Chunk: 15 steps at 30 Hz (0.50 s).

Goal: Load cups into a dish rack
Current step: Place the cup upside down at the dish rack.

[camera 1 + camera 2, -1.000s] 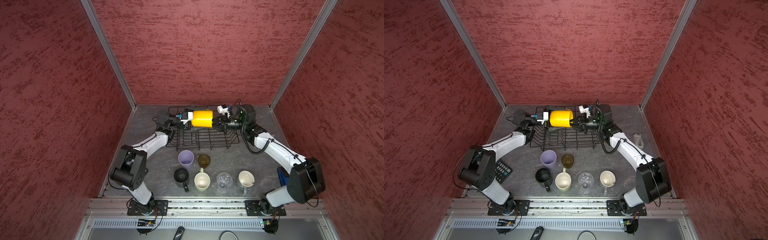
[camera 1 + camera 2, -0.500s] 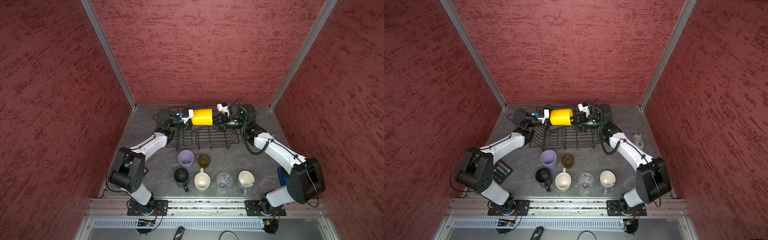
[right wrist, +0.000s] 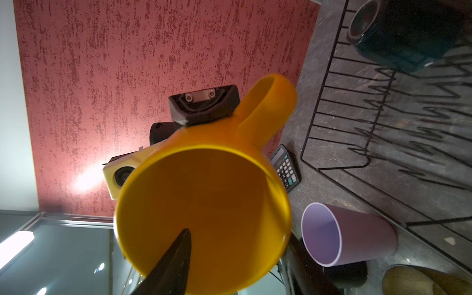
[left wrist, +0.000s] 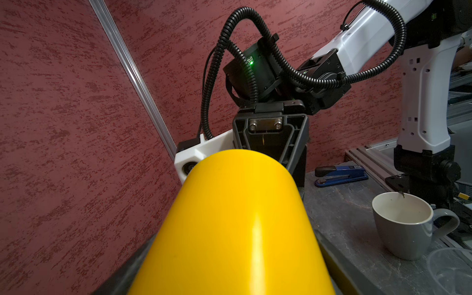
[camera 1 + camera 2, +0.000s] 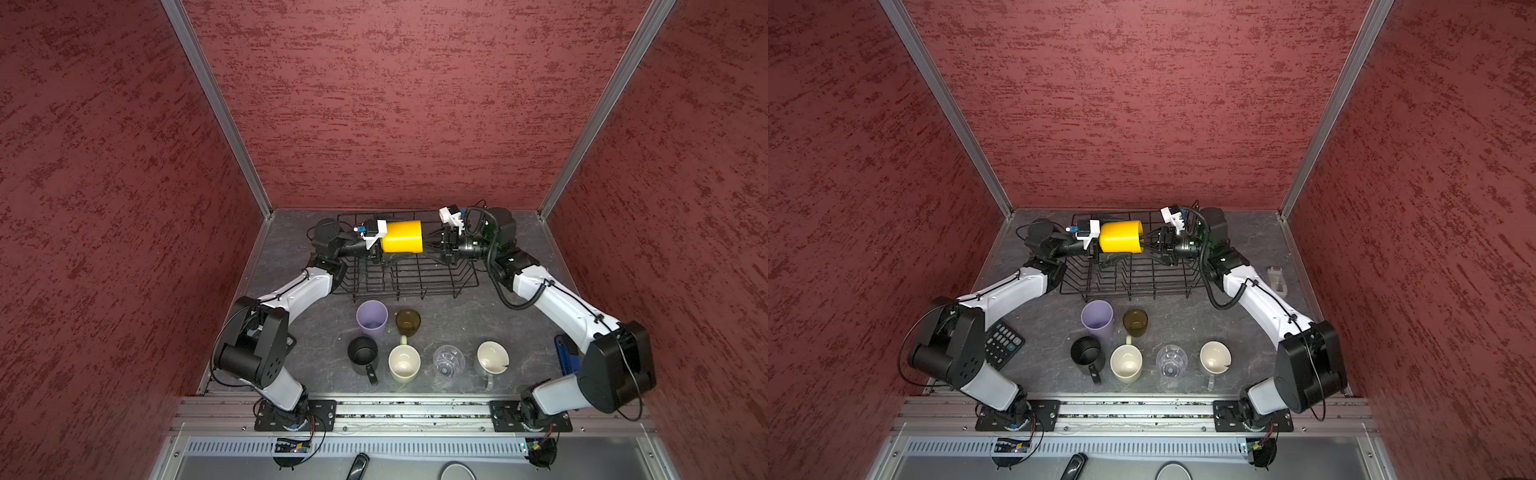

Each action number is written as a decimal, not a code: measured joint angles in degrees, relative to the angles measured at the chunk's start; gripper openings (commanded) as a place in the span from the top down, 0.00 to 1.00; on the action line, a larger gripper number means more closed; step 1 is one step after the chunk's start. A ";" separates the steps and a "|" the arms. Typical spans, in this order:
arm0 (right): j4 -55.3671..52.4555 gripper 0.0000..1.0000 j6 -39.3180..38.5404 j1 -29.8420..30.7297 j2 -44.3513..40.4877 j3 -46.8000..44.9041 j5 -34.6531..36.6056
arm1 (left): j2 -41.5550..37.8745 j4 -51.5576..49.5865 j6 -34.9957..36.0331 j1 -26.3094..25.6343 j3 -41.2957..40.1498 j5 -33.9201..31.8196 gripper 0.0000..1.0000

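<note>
The yellow mug (image 5: 402, 237) (image 5: 1121, 237) lies on its side in the air above the black wire dish rack (image 5: 415, 278) (image 5: 1129, 278). My left gripper (image 5: 386, 242) is shut on its base end, and the mug fills the left wrist view (image 4: 237, 217). At the mouth, my right gripper (image 5: 428, 246) (image 3: 238, 237) is open, with one finger inside and the other outside the rim. A teal mug (image 3: 398, 38) lies in the rack. In front stand the lilac tumbler (image 5: 372, 320), brown glass (image 5: 407, 322), black mug (image 5: 363, 354), cream mug (image 5: 404, 363), clear ribbed glass (image 5: 448, 360) and grey mug (image 5: 492, 359).
A calculator (image 5: 1003, 345) lies on the table by the left arm's base. A blue stapler (image 5: 565, 359) lies by the right arm's base. A small pale object (image 5: 1277, 278) sits near the right wall. Red walls close in three sides.
The right gripper's jaws have opened off the yellow mug's rim. The mug stays almost in place above the rack in the left gripper.
</note>
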 measured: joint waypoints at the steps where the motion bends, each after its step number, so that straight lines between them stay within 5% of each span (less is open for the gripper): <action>1: -2.91 0.32 -2.23 -0.33 -0.42 1.11 1.44 | 0.00 -0.61 0.13 0.28 -0.02 -0.46 1.00; 15: -29.53 0.01 -34.38 -2.03 -4.72 12.11 40.02 | -3.89 -18.97 2.03 1.42 1.18 -10.23 1.00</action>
